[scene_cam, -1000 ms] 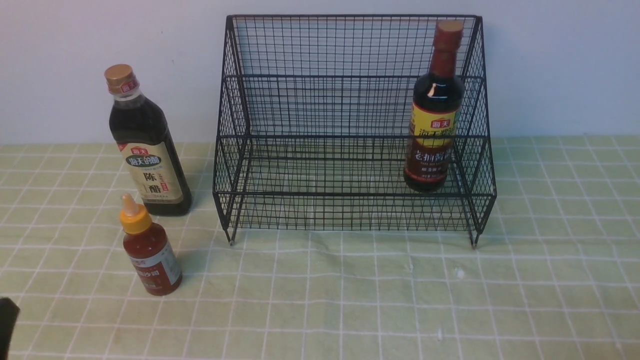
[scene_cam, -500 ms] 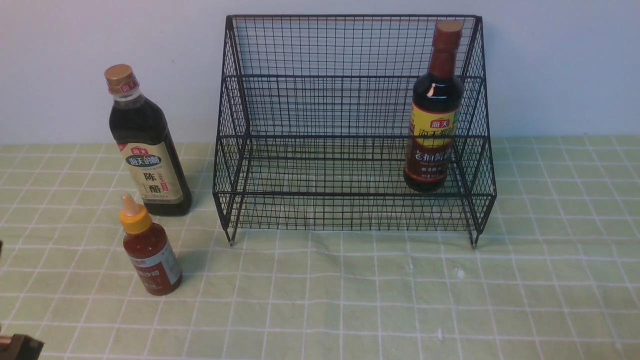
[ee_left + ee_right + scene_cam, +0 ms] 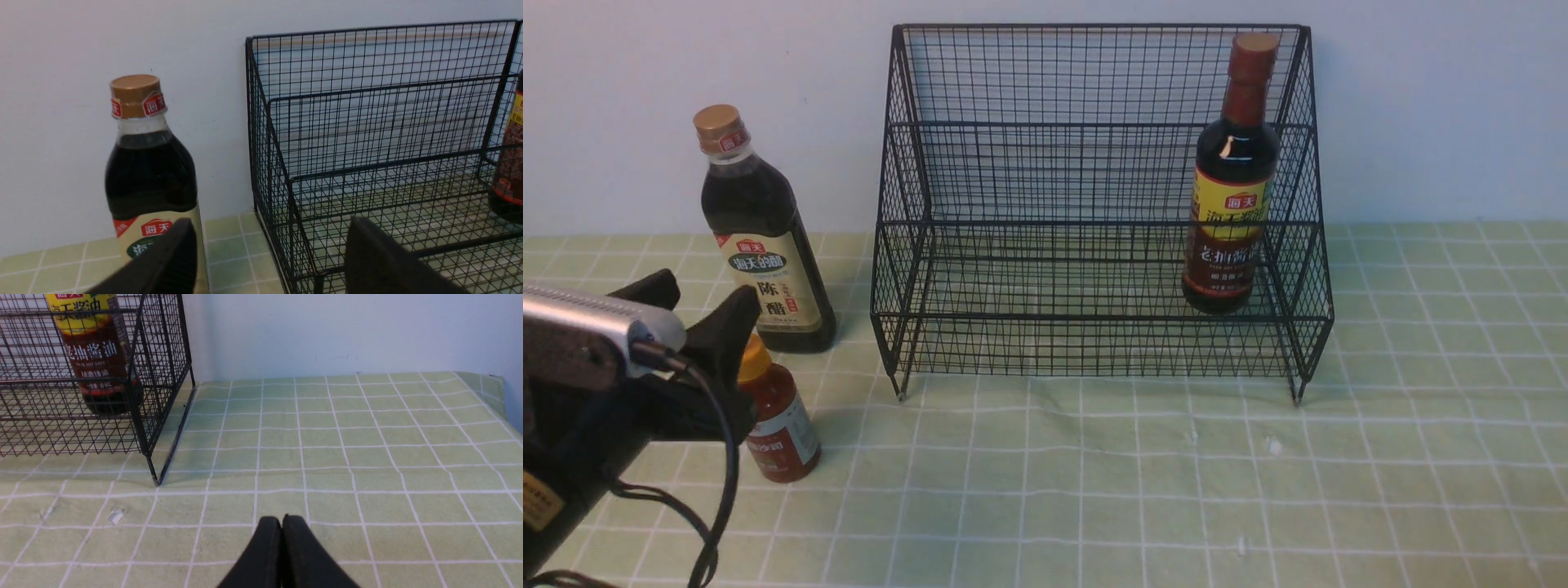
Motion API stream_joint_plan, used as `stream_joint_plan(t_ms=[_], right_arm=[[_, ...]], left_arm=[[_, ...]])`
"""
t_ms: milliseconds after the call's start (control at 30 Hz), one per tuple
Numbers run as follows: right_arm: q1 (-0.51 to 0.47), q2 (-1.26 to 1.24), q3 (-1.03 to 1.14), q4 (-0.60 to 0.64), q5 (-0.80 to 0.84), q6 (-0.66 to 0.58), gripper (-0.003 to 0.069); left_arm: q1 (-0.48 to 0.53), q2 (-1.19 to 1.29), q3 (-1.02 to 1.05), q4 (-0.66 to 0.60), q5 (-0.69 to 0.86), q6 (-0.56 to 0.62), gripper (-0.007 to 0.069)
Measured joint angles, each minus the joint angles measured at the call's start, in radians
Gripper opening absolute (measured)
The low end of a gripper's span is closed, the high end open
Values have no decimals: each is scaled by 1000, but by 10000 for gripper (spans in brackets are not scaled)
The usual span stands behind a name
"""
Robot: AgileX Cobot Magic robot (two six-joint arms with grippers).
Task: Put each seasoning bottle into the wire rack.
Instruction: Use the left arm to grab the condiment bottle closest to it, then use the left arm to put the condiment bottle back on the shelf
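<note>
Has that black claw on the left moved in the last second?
Yes. The black left gripper has risen from the bottom-left corner, reaching the small red-sauce bottle with a yellow cap.

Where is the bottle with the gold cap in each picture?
Front view: the gold-cap bottle stands left of the wire rack, outside it.
Left wrist view: close up, beside the rack's side wall.
Right wrist view: not in it.
Shared landmark: the wire rack, in all three.

Black left arm (image 3: 580, 425), silver ribbed housing (image 3: 592, 320), looping black cable (image 3: 734, 465), wedge-shaped black pincer fingers (image 3: 727, 322)
</note>
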State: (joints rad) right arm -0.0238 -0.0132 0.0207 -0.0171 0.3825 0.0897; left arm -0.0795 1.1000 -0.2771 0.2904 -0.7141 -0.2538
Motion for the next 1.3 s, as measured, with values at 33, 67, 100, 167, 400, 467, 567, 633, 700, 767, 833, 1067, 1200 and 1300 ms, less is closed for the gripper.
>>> stream_joint_plan(t_ms=[33, 67, 100, 167, 400, 467, 567, 633, 700, 767, 833, 1067, 1200, 1300], right_arm=[[0, 0, 0, 0, 0, 0, -13], [0, 0, 0, 0, 0, 0, -13], [0, 0, 0, 0, 0, 0, -13], [0, 0, 0, 0, 0, 0, -13], [0, 0, 0, 0, 0, 0, -13], [0, 0, 0, 0, 0, 0, -13], [0, 0, 0, 0, 0, 0, -13], [0, 0, 0, 0, 0, 0, -13], [0, 0, 0, 0, 0, 0, -13], [0, 0, 0, 0, 0, 0, -13], [0, 0, 0, 0, 0, 0, -13], [0, 0, 0, 0, 0, 0, -13], [0, 0, 0, 0, 0, 0, -13], [0, 0, 0, 0, 0, 0, -13]], left_arm=[[0, 15, -2, -7, -4, 9, 477], [0, 61, -14, -31, -34, 38, 498], [0, 97, -24, -54, -53, 57, 505], [0, 144, -38, -90, -77, 78, 511], [0, 357, -57, -172, -208, 94, 511], [0, 394, -59, -163, -225, 94, 510], [0, 448, -61, -156, -241, 94, 477], [0, 473, -61, -153, -241, 94, 393], [0, 476, -61, -153, -241, 94, 281], [0, 467, -61, -146, -233, 89, 252], [0, 436, -61, -132, -207, 69, 256], [0, 233, -62, -117, -72, 36, 256], [0, 73, -108, -32, 113, 14, 256], [0, 4, -175, 78, 193, -65, 256]])
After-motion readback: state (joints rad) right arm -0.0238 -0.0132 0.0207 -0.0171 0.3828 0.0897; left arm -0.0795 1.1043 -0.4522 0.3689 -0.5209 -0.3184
